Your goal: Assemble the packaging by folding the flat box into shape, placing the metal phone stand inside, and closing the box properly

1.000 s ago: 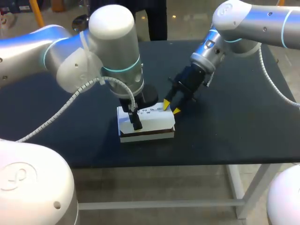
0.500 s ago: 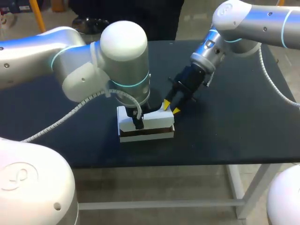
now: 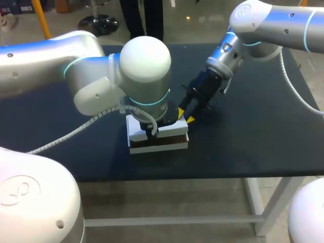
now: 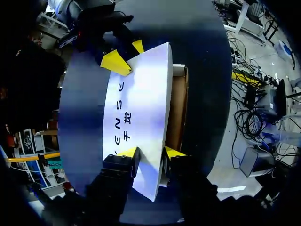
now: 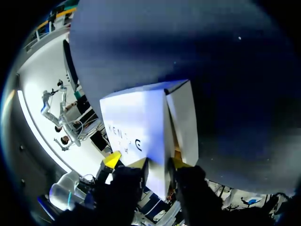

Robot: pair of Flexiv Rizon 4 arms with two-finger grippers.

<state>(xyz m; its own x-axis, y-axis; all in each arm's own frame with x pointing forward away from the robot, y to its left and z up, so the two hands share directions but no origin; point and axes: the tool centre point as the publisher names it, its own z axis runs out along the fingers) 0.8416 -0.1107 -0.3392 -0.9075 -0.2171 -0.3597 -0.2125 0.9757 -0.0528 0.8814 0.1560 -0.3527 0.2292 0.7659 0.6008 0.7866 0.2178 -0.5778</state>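
Note:
A white box with white sides lies near the table's front middle. Its printed white lid stands slightly raised over the brown inside. No phone stand shows. My left gripper holds one end of the lid, with a yellow tip pressed on each side of its edge. In the head view that gripper is hidden under its own wrist. My right gripper grips the opposite end. In its wrist view the lid and a side flap run between the right gripper.
The box is the only loose thing on the dark table. Its front edge runs just below the box, and bare surface lies to the right and far left. My left arm's bulk hangs over the box's back half.
My left arm has swung rightward over the box, and its fingers have drawn together onto the lid's end. The right arm and the box have stayed still.

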